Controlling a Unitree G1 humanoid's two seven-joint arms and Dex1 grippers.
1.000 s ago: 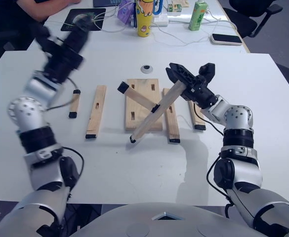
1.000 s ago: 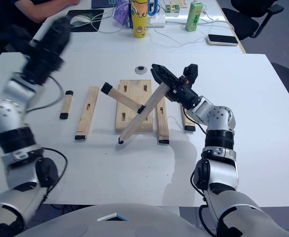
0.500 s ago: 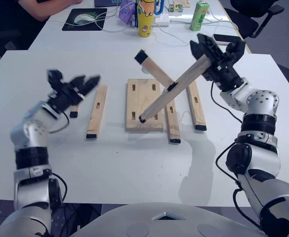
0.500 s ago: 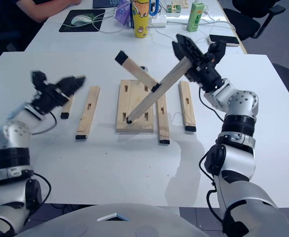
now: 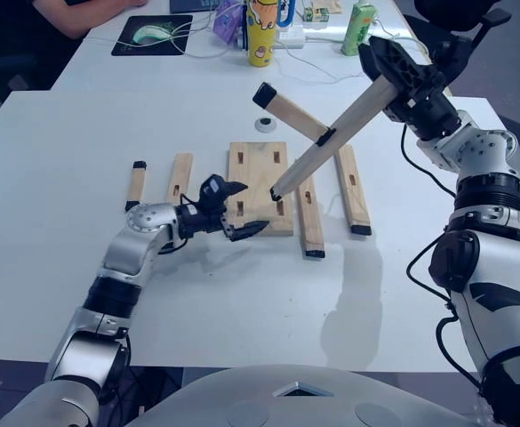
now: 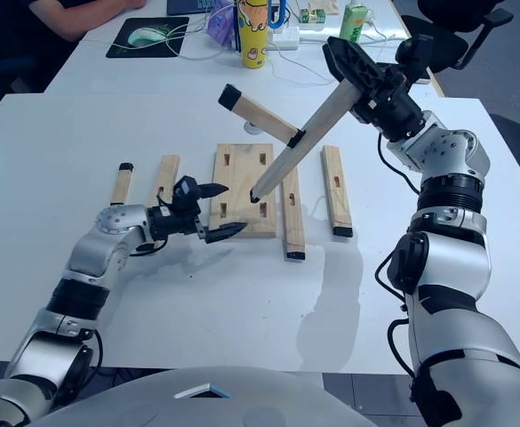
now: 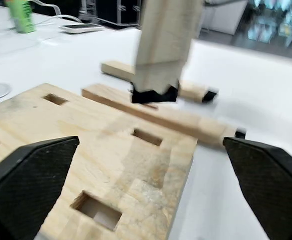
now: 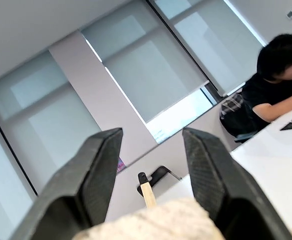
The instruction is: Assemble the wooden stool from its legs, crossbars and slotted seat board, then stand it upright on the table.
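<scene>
A white table [image 5: 64, 160] carries a small grey round disc [image 5: 263, 124] near its far edge. On the desk just behind it stand a yellow cup [image 5: 260, 36] with a cartoon figure and a green carton [image 5: 358, 27], well apart. Farther left, a mouse [image 5: 144, 34] rests on a black pad [image 5: 175, 44]. A dark phone [image 7: 83, 28] lies near the carton. A black office chair [image 6: 446, 22] stands beyond.

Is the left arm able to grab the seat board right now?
Probably yes: the left gripper sits open at the near left corner of the seat board, and the raised leg piece hangs farther right.
</scene>
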